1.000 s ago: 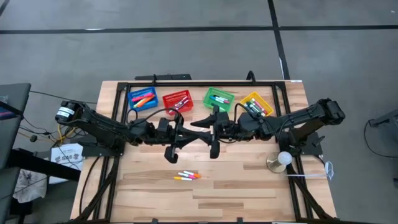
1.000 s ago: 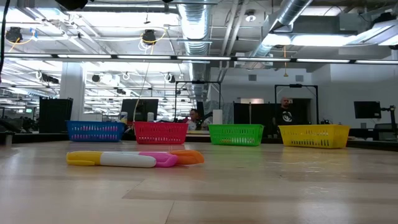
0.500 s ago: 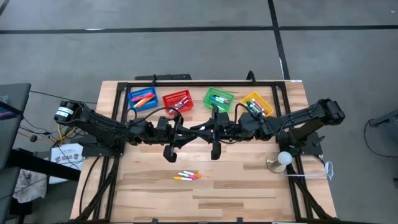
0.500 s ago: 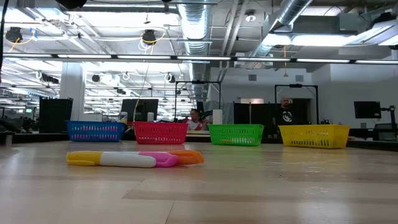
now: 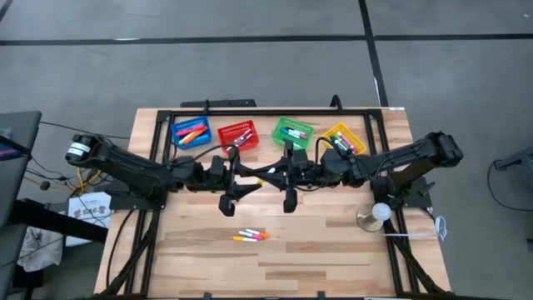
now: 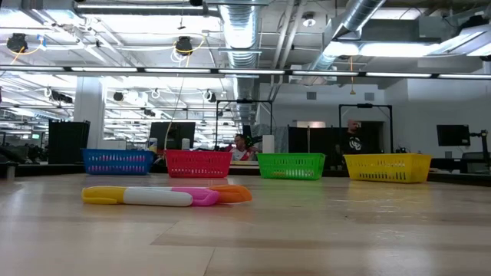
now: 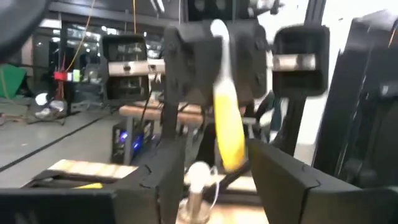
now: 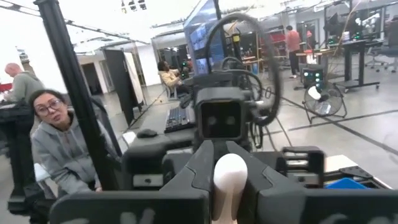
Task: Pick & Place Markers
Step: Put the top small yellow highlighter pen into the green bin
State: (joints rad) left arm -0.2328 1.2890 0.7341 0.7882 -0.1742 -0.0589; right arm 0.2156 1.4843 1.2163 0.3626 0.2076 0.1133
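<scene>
Clamping a marker [image 8: 227,180], right jaws shut (left jaws spread).

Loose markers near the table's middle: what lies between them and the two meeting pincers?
Only bare table lies there before the markers, as the high view shows.

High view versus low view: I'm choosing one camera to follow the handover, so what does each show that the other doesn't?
Only the high view shows both arms meeting mid-table, the left gripper facing the right gripper, and the markers lying inside the baskets. Only the low view shows the room behind the table, with a person standing there. Both show the blue basket, red basket, green basket and yellow basket in a row, and the loose markers on the table.
</scene>
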